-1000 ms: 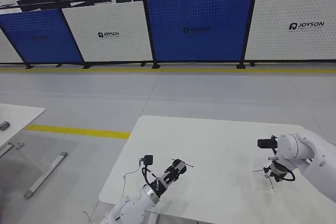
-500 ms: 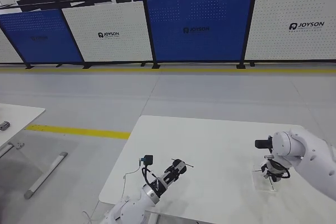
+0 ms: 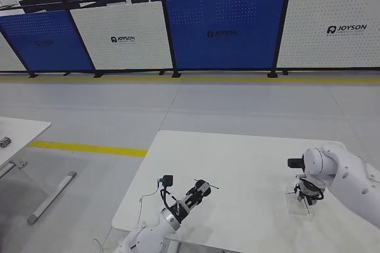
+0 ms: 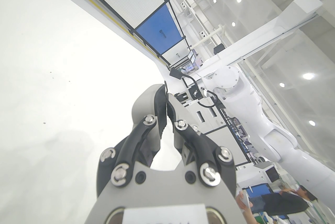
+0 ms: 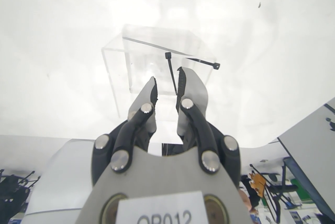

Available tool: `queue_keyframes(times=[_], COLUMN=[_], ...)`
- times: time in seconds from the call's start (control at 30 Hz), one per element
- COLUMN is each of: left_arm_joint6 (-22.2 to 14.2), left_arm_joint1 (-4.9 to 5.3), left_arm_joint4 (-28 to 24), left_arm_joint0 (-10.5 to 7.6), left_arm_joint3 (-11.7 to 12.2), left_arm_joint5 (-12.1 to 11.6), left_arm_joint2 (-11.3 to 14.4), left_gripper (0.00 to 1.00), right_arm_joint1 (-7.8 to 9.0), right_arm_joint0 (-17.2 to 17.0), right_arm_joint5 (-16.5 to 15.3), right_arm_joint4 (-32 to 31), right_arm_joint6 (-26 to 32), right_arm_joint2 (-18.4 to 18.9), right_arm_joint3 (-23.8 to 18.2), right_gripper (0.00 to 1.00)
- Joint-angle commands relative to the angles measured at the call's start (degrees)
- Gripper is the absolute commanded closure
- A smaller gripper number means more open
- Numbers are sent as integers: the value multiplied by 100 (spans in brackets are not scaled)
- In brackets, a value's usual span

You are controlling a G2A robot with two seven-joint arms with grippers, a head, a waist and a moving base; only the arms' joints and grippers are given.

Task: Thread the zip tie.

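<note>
The left gripper [image 4: 166, 91] sits well above the near edge of the tabletop [image 3: 240, 155], its jaws pressed together. From above, a thin black zip tie [image 3: 210, 185] is pinched at its tip. The strap's long axis lies crosswise to the fingers, sticking out on both sides and roughly parallel to the tabletop.

Well apart, over on the other side, the right gripper [image 5: 167, 73] points down at a small clear box [image 5: 112, 73] standing on the tabletop. Its jaws are parted with a plain gap between them. In that gap is a second zip tie [image 5: 171, 73]. Its long axis runs nearly in line with the fingers, with the square head at the end farther from the wrist and the strap passing close by the inner face of one finger. I cannot tell whether it touches that finger.

A third zip tie [image 5: 201, 60] lies flat across the top of the clear box. It slants from one side to the far corner, and its head pokes just past the box's edge.
</note>
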Motion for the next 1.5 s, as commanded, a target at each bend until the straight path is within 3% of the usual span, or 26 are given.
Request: queue_keyframes(times=[0.0,0.37,0.57,0.9,1.07,1.3,1.47], left_arm_joint6=[0,0,0,0,0,0,0], left_arm_joint1=[0,0,0,0,0,0,0], left_arm_joint4=[0,0,0,0,0,0,0], left_arm_joint0=[0,0,0,0,0,0,0], left_arm_joint3=[0,0,0,0,0,0,0], left_arm_joint5=[0,0,0,0,0,0,0], left_arm_joint2=[0,0,0,0,0,0,0], left_gripper=[100,100,100,100,100,100,100], right_arm_joint1=[-46,-287,-408,-494,-409,-148,202], right_arm_joint0=[-3,-24,-34,-31,-8,42,-155], right_arm_joint5=[0,0,0,0,0,0,0], right_arm_joint4=[-24,-77,-154,-327,-406,-460,-625], right_arm_joint6=[0,0,0,0,0,0,-236], right_arm_joint2=[0,0,0,0,0,59,722], right_arm_joint3=[66,452,623,655,402,-38,-633], right_gripper=[78,81,100,100,100,100,100])
